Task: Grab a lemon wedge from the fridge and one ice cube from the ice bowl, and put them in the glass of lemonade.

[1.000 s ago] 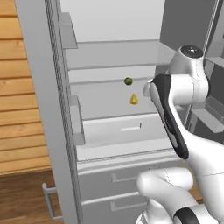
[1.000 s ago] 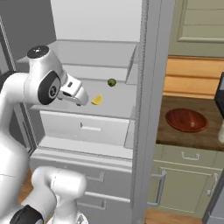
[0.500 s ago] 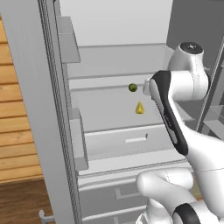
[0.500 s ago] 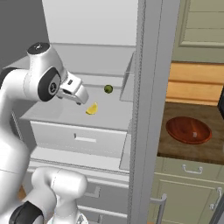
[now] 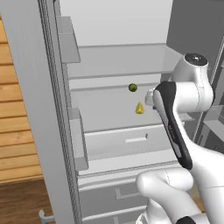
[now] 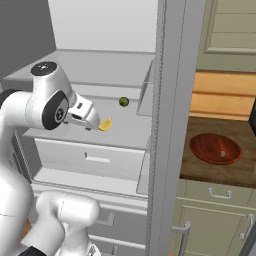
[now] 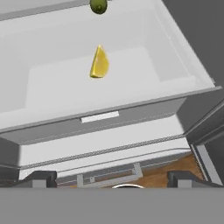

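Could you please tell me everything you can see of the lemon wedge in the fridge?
The lemon wedge is a small bright yellow piece, pointed at the top, with a paler curved edge. It stands upright on the pale grey shelf inside the open fridge, above a drawer. A small dark green round fruit sits apart behind it. Nothing else touches it; the hand is close beside it.

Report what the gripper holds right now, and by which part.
Nothing is held. The gripper is open, its jaws spread wide, and the lemon wedge lies apart on the fridge shelf.

Open shelf surrounds the lemon wedge [image 7: 99,62]; a small green fruit [image 7: 99,6] sits behind.
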Controlling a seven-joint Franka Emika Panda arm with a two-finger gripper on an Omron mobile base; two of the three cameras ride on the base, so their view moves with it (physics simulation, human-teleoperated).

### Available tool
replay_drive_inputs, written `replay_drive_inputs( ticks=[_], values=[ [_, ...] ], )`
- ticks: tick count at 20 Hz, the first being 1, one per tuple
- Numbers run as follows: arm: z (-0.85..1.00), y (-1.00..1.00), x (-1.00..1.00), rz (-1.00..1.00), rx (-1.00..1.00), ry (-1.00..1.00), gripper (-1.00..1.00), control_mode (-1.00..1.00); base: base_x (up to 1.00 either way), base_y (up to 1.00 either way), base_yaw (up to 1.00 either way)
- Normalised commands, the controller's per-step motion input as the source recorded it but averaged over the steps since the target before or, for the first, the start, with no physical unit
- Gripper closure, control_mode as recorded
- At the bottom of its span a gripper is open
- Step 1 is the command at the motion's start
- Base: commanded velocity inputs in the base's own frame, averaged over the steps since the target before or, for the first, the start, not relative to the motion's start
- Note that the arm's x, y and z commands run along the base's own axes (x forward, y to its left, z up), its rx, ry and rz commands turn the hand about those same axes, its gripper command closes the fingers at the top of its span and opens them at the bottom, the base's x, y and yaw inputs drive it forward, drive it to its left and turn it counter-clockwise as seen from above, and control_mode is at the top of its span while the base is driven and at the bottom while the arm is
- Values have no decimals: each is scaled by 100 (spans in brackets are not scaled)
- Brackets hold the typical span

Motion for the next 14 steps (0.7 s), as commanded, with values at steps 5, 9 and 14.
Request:
replay_drive_inputs(
  ticks=[5, 9, 14],
  values=[
    [-80, 0, -4, 5, -2, 11, -100, -100, 0, 0, 0],
    [-10, 0, 67, 0, -4, 28, -100, -100, 0, 0, 0],
    [-16, 0, 83, 0, 0, 2, -100, -100, 0, 0, 0]
  ],
)
